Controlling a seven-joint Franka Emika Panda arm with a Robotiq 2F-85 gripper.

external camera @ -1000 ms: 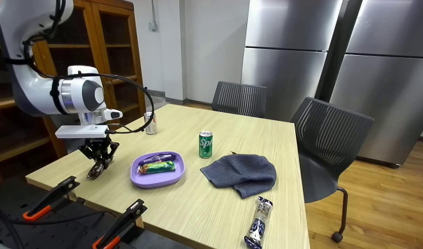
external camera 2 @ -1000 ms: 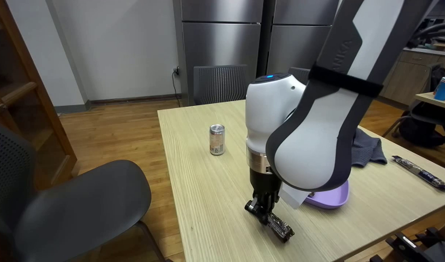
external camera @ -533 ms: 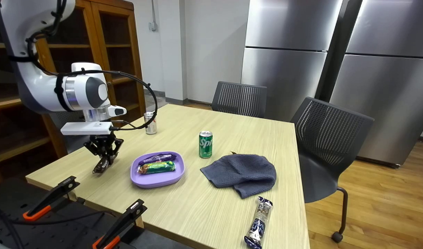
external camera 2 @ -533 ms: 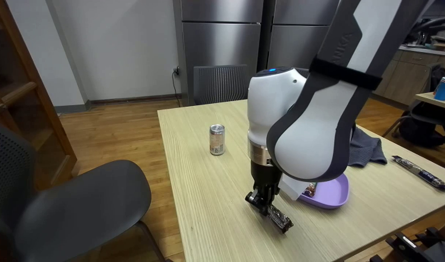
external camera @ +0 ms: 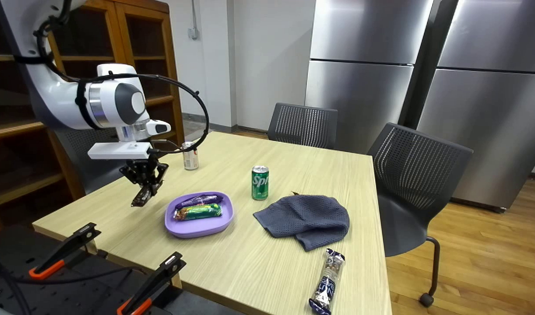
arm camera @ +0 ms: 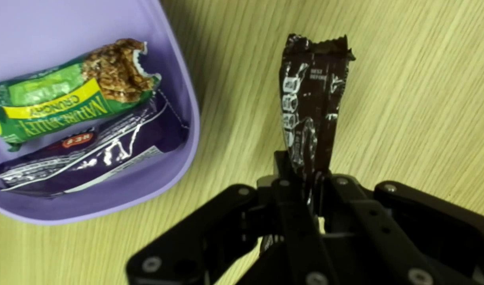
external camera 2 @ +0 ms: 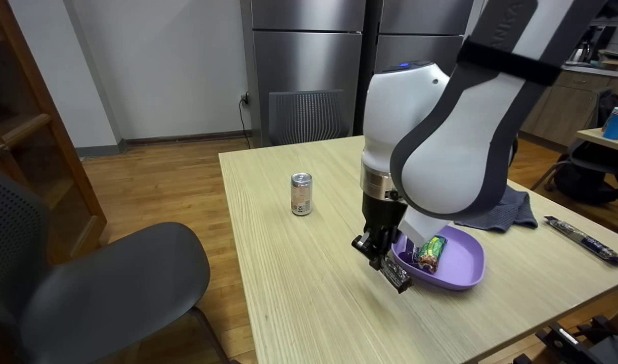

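Rising since prev frame: dark bar (arm camera: 313,99), gripper (arm camera: 310,180) clenching it.
Wrist view: dark bar showing R of ctr; purple tray (arm camera: 32,31), upper L, holding green bar (arm camera: 48,89) & purple bar (arm camera: 95,158).

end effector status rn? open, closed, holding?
End effector: closed, holding a dark brown wrapped snack bar.

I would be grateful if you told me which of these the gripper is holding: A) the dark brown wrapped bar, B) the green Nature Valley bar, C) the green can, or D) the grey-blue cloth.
A: the wrist view shows the dark brown wrapped bar clamped in the gripper, while the green Nature Valley bar lies in the purple tray.
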